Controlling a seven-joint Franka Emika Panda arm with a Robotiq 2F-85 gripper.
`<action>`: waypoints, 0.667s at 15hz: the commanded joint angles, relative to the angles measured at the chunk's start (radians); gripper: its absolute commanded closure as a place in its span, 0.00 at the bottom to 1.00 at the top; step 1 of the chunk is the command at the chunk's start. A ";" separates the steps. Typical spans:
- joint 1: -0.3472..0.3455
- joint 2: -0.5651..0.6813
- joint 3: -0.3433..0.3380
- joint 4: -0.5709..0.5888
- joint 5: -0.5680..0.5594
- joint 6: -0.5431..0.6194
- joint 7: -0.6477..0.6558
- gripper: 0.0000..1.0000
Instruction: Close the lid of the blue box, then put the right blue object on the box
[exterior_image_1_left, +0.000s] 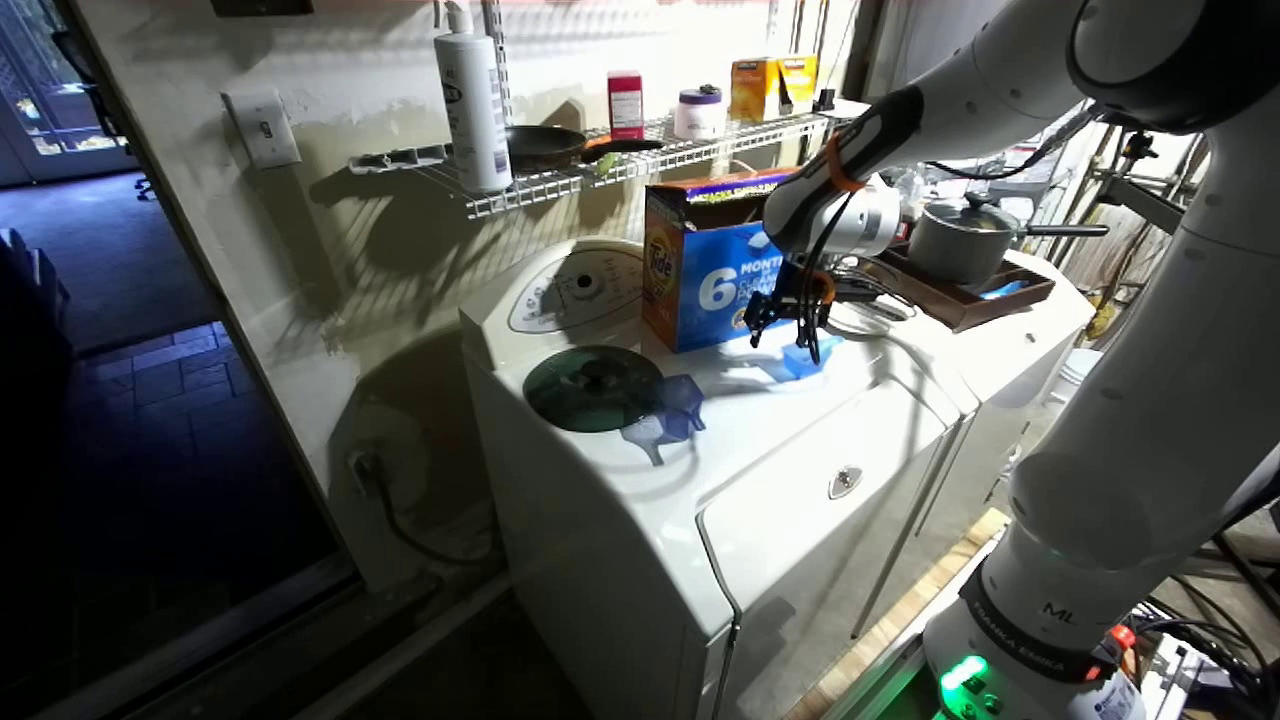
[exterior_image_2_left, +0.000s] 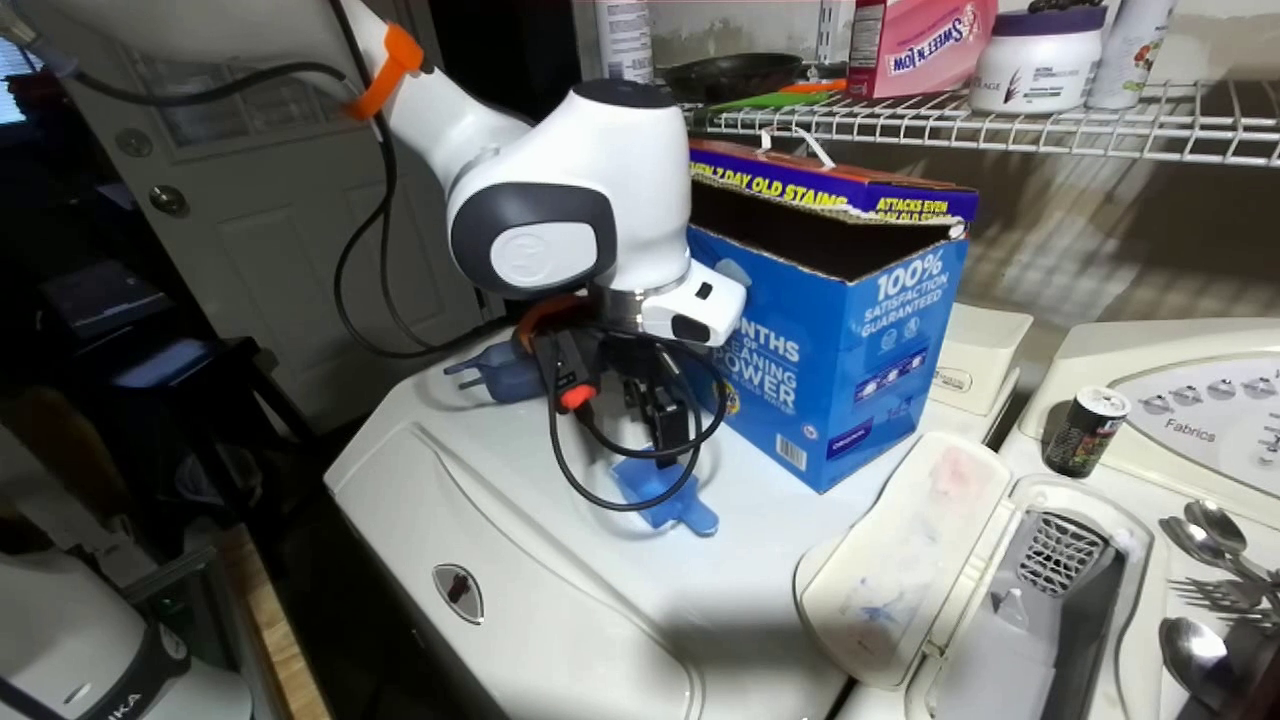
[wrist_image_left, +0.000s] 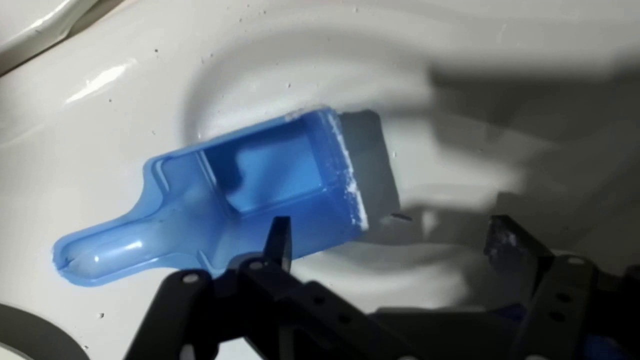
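Washer top (exterior_image_2_left: 745, 565): pale-blue scoop (wrist_image_left: 270, 185) lying cup-up near the open box (exterior_image_2_left: 835, 340).
Pincer (wrist_image_left: 390, 220) hangs close by, jaws spread and holding nothing, likely so they can straddle the scoop's wall.

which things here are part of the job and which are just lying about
For the job:
- blue printed cardboard box
- its open, purple-edged cardboard lid
- pale-blue plastic scoop with rounded handle
- black two-fingered gripper

Just lying about:
- darker-blue cup-like plastic piece
- dark-green round disc
- black cylindrical can
- grey metal saucepan
- shiny metal spoons
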 joint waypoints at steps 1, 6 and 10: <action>-0.013 0.022 -0.001 0.009 0.058 -0.004 0.011 0.00; -0.022 0.033 -0.008 0.013 0.040 -0.008 0.061 0.24; -0.023 0.031 -0.015 0.016 0.025 -0.015 0.096 0.37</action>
